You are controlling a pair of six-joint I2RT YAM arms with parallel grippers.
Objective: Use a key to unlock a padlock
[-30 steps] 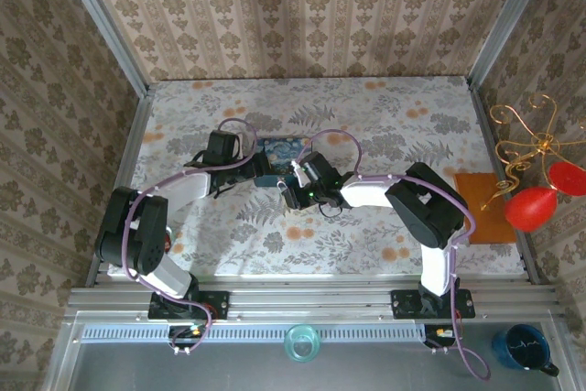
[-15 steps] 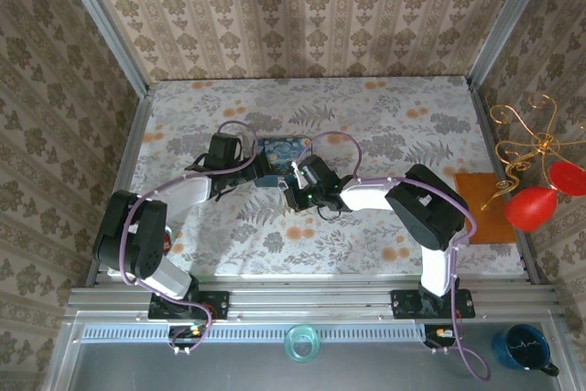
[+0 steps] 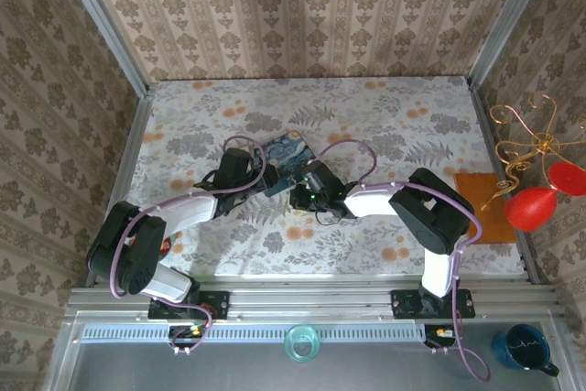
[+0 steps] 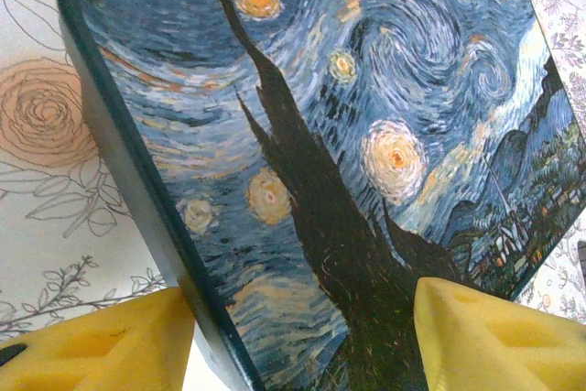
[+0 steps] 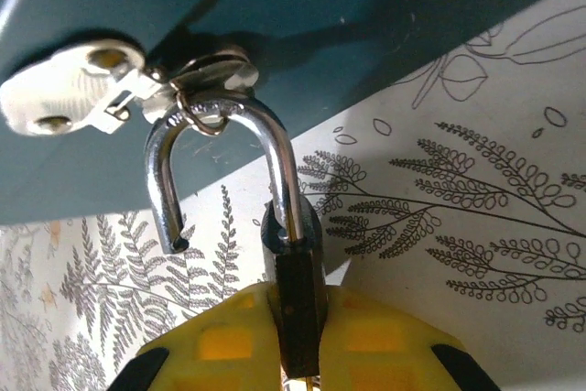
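Observation:
The padlock (image 5: 295, 258) has a small dark body pinched edge-on between my right gripper's (image 5: 298, 299) yellow fingers (image 5: 229, 341). Its silvery shackle (image 5: 279, 157) is sprung open, the free end (image 5: 172, 237) hanging clear of the body, and its bend still hooks through the ring (image 5: 212, 107) of the blue Starry-Night box's (image 4: 348, 135) latch (image 5: 69, 98). The key is hidden; a thin brass sliver pokes out under the body. My left gripper (image 4: 302, 345) straddles a corner of the box, one finger (image 4: 101, 350) against its dark side wall. In the top view, the left gripper (image 3: 264, 178) and right gripper (image 3: 299, 194) meet at the box (image 3: 291, 151).
An orange mat (image 3: 483, 208) lies at the table's right edge, below a red ornament (image 3: 527, 209) on gold wire. A glass (image 3: 302, 343) and a blue mug (image 3: 522, 347) stand on the near rail. Patterned walls close in the left, back and right sides.
The blue box has turned and slid slightly right and toward the front. The left gripper moved with it, closer to the near edge.

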